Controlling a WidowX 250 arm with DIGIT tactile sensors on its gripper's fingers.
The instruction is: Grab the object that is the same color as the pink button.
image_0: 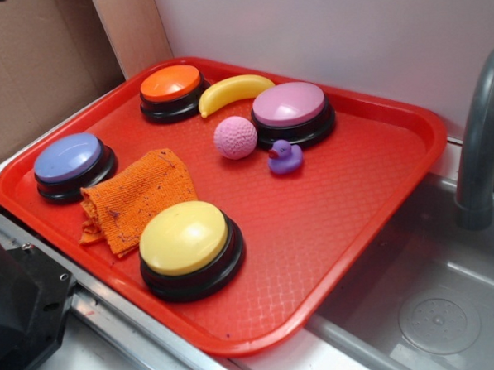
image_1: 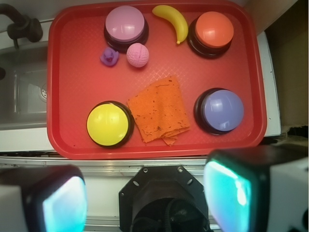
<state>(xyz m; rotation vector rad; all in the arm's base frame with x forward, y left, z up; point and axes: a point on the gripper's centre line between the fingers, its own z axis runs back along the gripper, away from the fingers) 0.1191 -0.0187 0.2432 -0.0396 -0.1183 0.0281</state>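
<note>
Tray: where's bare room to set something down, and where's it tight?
On the tray, the largest free patch is the sink-side half, bordered by the yellow button, purple duck and rim. A smaller patch lies between the orange button and orange cloth. Crowded: pink ball, duck and banana around the pink button.

A red tray fills the upper frame. At its top, the pink button touches the pink ball just below it, with a purple duck to the ball's left. A banana lies beside an orange button at upper right. Lower down sit a yellow button, an orange cloth and a lavender button. The gripper fingers stand spread along the bottom edge
</note>
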